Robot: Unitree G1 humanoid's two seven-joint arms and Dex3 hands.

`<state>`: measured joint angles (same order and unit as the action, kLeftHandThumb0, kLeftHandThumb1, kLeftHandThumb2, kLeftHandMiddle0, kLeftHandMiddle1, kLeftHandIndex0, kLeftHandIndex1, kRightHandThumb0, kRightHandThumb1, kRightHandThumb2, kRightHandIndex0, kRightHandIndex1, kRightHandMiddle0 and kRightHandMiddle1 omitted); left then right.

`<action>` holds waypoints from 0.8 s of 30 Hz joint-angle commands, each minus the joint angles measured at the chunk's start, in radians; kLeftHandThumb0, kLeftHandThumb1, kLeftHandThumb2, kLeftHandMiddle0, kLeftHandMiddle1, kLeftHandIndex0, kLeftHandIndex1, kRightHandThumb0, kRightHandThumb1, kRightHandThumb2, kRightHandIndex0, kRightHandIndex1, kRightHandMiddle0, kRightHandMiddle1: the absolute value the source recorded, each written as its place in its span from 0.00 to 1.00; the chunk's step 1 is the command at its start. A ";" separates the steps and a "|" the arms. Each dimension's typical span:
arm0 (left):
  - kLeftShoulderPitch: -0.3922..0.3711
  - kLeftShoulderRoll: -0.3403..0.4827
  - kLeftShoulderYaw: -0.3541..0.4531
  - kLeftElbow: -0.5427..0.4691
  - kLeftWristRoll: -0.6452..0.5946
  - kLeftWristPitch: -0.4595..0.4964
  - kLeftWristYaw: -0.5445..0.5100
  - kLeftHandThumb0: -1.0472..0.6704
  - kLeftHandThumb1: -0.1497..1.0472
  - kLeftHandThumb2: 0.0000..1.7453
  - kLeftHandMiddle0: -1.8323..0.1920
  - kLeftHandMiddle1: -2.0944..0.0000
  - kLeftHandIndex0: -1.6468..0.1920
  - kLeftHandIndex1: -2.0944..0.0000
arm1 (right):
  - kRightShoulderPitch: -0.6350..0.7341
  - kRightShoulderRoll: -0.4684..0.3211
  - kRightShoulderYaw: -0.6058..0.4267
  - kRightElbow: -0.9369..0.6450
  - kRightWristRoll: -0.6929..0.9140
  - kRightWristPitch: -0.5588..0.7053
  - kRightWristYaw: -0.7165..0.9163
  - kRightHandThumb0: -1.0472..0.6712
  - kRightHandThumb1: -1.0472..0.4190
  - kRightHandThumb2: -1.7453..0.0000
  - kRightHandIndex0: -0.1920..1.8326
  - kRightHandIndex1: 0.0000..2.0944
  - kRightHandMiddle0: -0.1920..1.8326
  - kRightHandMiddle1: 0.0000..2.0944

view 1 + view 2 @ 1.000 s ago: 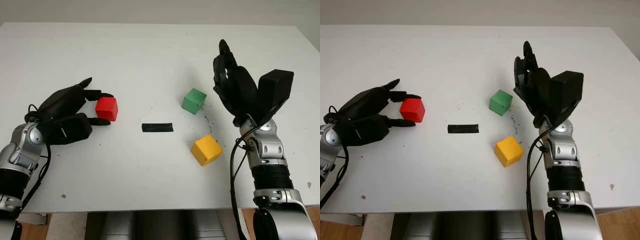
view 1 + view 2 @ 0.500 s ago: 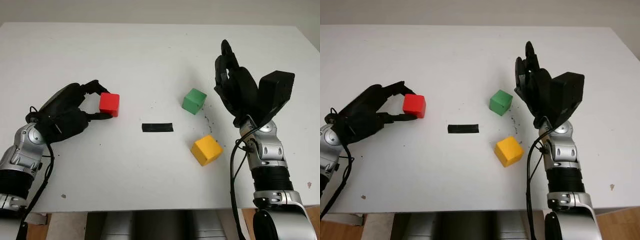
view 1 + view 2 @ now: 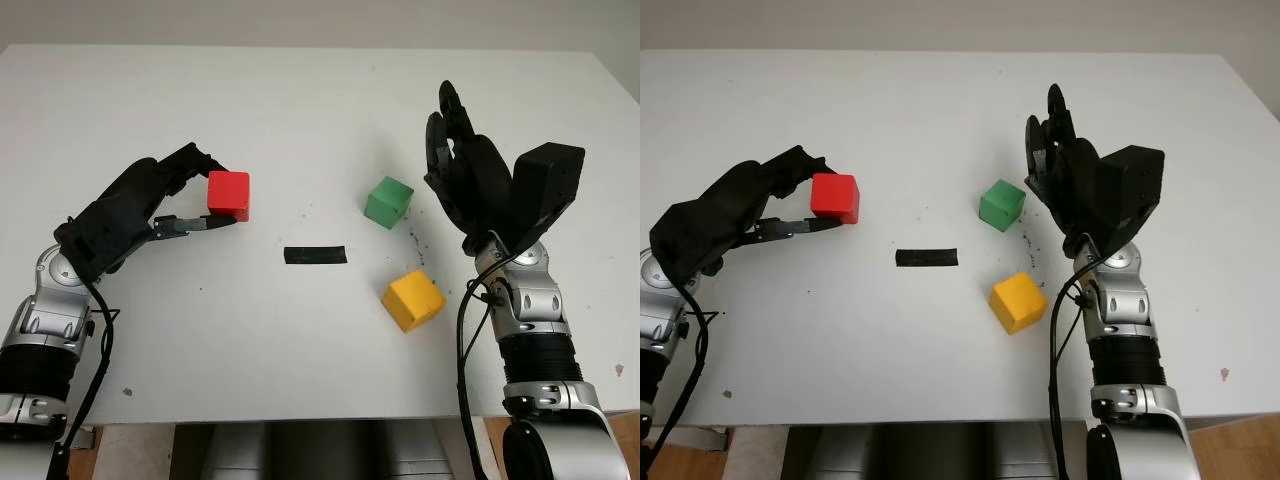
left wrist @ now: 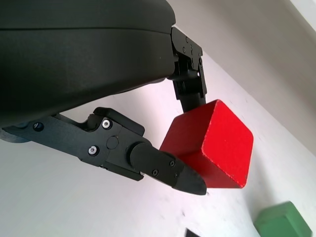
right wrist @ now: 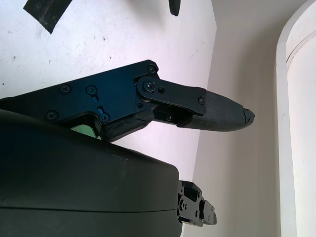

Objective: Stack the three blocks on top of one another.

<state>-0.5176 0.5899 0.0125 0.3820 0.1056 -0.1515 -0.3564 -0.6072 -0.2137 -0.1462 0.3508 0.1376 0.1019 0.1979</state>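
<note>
My left hand (image 3: 200, 195) is shut on the red block (image 3: 228, 194), pinching it between its fingers and holding it just above the table at the left; the red block (image 4: 210, 145) fills the middle of the left wrist view. The green block (image 3: 388, 202) sits on the table right of centre. The yellow block (image 3: 412, 299) lies nearer to me, below the green one. My right hand (image 3: 455, 150) is open, raised just to the right of the green block and not touching it.
A short strip of black tape (image 3: 315, 255) lies on the white table (image 3: 300, 110) between the red block and the other two. The table's front edge runs well below the yellow block.
My left hand has closed on the red block, lifted it off the table and carried it a little to the right. The right hand has barely moved.
</note>
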 commanded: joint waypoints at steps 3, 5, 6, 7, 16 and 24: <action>0.035 -0.060 -0.018 -0.089 -0.029 0.059 -0.026 0.34 0.98 0.03 0.85 0.98 0.74 0.22 | 0.010 -0.002 -0.002 -0.011 0.002 -0.013 0.000 0.19 0.00 0.63 0.00 0.00 0.00 0.00; 0.043 -0.078 -0.025 -0.108 -0.028 0.074 -0.030 0.34 0.98 0.03 0.86 0.98 0.74 0.22 | 0.011 -0.003 -0.001 -0.012 0.002 -0.013 0.002 0.19 0.00 0.63 0.00 0.00 0.00 0.00; 0.048 -0.091 -0.033 -0.119 -0.022 0.082 -0.027 0.34 0.98 0.03 0.86 0.98 0.74 0.22 | 0.011 -0.003 -0.001 -0.011 0.003 -0.014 0.004 0.19 0.00 0.63 0.00 0.00 0.00 0.00; 0.051 -0.099 -0.039 -0.127 -0.017 0.088 -0.025 0.34 0.98 0.03 0.86 0.98 0.73 0.22 | 0.011 -0.003 -0.002 -0.010 0.004 -0.016 0.006 0.20 0.00 0.62 0.00 0.00 0.00 0.00; 0.075 -0.187 -0.108 -0.134 0.044 0.067 0.016 0.33 0.97 0.03 0.86 0.98 0.72 0.20 | 0.015 -0.004 -0.002 -0.020 0.000 -0.010 0.003 0.20 0.00 0.62 0.00 0.00 0.00 0.00; 0.085 -0.238 -0.151 -0.134 0.100 0.072 0.061 0.33 0.98 0.03 0.88 0.98 0.75 0.21 | 0.015 -0.004 -0.003 -0.020 0.002 -0.010 0.004 0.20 0.00 0.62 0.00 0.00 0.00 0.00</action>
<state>-0.4473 0.3645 -0.1291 0.2597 0.1961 -0.0739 -0.3063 -0.6001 -0.2126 -0.1471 0.3506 0.1370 0.1006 0.2015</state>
